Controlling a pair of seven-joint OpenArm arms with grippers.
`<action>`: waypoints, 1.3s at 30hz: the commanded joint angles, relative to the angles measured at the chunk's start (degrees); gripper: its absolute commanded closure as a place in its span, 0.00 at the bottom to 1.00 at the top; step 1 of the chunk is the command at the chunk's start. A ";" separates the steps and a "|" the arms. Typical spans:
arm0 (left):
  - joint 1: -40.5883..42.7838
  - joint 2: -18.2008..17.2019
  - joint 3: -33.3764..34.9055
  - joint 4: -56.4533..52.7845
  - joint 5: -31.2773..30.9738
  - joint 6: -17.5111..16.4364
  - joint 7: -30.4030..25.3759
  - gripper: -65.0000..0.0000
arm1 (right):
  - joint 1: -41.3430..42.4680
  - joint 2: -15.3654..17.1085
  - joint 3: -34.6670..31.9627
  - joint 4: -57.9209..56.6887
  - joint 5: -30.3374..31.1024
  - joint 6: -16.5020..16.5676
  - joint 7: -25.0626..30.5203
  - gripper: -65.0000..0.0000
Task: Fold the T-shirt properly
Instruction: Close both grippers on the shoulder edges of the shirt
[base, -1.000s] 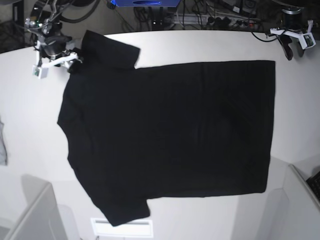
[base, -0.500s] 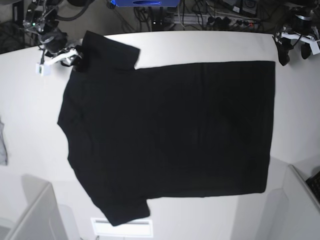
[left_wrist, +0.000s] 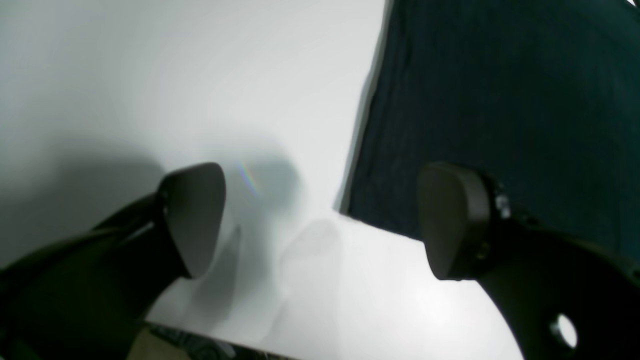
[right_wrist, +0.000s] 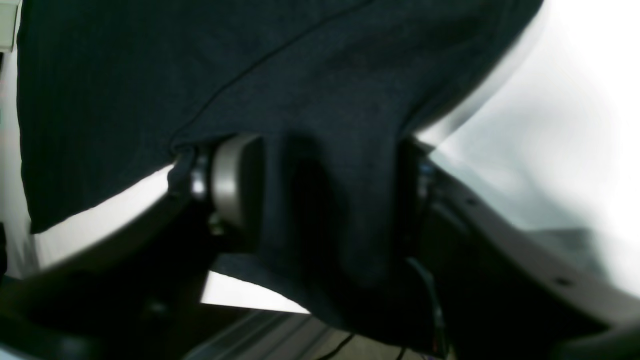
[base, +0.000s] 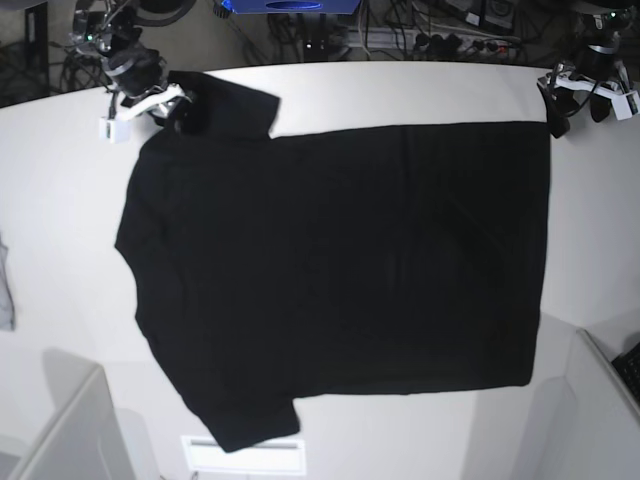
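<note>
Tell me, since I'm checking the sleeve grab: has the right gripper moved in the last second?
Yes. The right gripper has shifted inward and onto the T-shirt's sleeve.

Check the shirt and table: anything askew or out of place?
The T-shirt lies flat but slightly skewed on the table. One sleeve is bunched between the fingers of the right hand. The left hand is open at the hem corner, gripping nothing. A grey cloth scrap sits at the table's edge.
</note>
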 joint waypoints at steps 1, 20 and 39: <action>-0.02 -0.65 0.37 0.24 -0.91 -0.41 -1.07 0.11 | -1.29 0.11 -0.27 -0.84 -3.16 -1.89 -5.56 0.65; -6.27 -0.38 8.46 -9.43 -1.17 -0.32 -0.89 0.20 | -1.20 1.43 -0.18 -0.84 -3.16 -1.89 -6.00 1.00; -7.50 0.49 14.79 -9.96 -1.26 -0.23 -0.89 0.36 | -1.20 1.43 -0.09 -0.84 -3.16 -1.89 -6.00 1.00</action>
